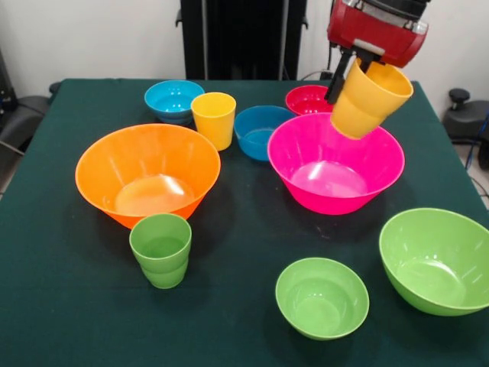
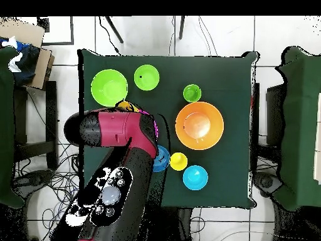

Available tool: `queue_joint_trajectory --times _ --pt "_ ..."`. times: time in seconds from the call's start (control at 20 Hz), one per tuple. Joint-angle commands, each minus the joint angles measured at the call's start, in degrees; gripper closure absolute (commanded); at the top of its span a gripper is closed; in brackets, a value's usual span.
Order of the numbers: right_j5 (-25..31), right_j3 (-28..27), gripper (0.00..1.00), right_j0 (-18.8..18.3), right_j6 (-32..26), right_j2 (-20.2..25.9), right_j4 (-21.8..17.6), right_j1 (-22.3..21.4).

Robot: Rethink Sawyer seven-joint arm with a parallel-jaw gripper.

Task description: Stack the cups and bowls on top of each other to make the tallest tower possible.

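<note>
Gripper (image 1: 353, 73) under the red arm head grasps the orange-yellow cup (image 1: 370, 99) by its rim, one dark finger (image 1: 340, 76) showing against the cup's outer wall. The cup hangs tilted in the air, mouth up and leaning, above the far rim of the pink bowl (image 1: 335, 162), clear of it.

The pink bowl serves as landmark for the rest, as the front view shows them. Just behind it sits the red-pink bowl (image 1: 307, 99), partly hidden by the gripper and the held cup. Beside the pink bowl's far left edge, close to it, stands the darker blue bowl (image 1: 262, 131). Left of that, just beside it, the yellow cup (image 1: 213, 118) stands upright, and behind the yellow cup is the light blue bowl (image 1: 173, 99). Well to the left of the pink bowl, with a strip of worktop (image 1: 229, 252) between, is the orange bowl (image 1: 147, 172). The green cup (image 1: 161, 249) stands upright at the orange bowl's near edge, close against it. Nearer the camera than the pink bowl, and apart from it, lies the small green bowl (image 1: 322, 297). To the near right of the pink bowl sits the large green bowl (image 1: 435, 260), reaching the picture's edge. All bowls stand mouth up and none is stacked.

In the overhead view the arm (image 2: 119, 132) covers the pink bowl and the held cup almost wholly; the orange bowl (image 2: 199, 124), both green bowls (image 2: 110, 87) (image 2: 146, 77) and the green cup (image 2: 192, 93) lie in plain sight.
</note>
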Motion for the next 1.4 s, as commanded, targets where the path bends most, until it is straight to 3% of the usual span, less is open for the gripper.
queue_joint_trajectory --times 0.05,1.4 --pt "-4.1 -1.0 1.0 -0.3 9.5 2.9 -0.6 3.2" --pt "-5.9 -6.7 1.0 0.0 10.9 2.3 1.6 9.3"
